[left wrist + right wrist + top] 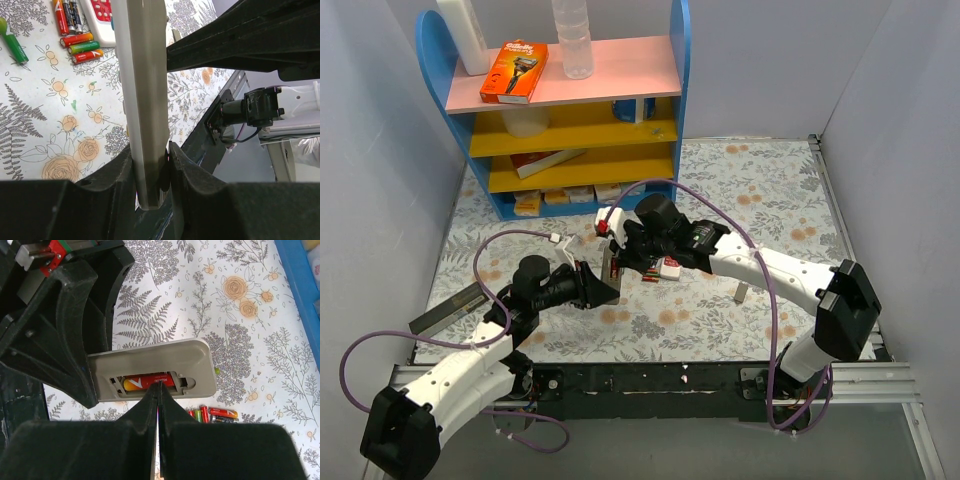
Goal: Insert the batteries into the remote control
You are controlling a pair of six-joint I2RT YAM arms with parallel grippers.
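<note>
The remote control (165,360) is held on its edge above the table, its plain back with the open battery bay facing the right wrist camera. One red battery (150,382) lies in the bay. My left gripper (152,170) is shut on the remote's end (142,100). My right gripper (157,389) is shut, with its tips against the battery in the bay. Several loose red and green batteries (212,414) lie on the floral cloth below, and show in the left wrist view (82,45). From above, both grippers meet at the remote (611,265).
A red-and-white remote (102,20) lies beside the loose batteries. A green stick-like object (12,42) lies further left. A blue shelf unit (570,120) stands at the back. A dark flat object (445,310) lies at the left, and a small grey piece (741,291) at the right.
</note>
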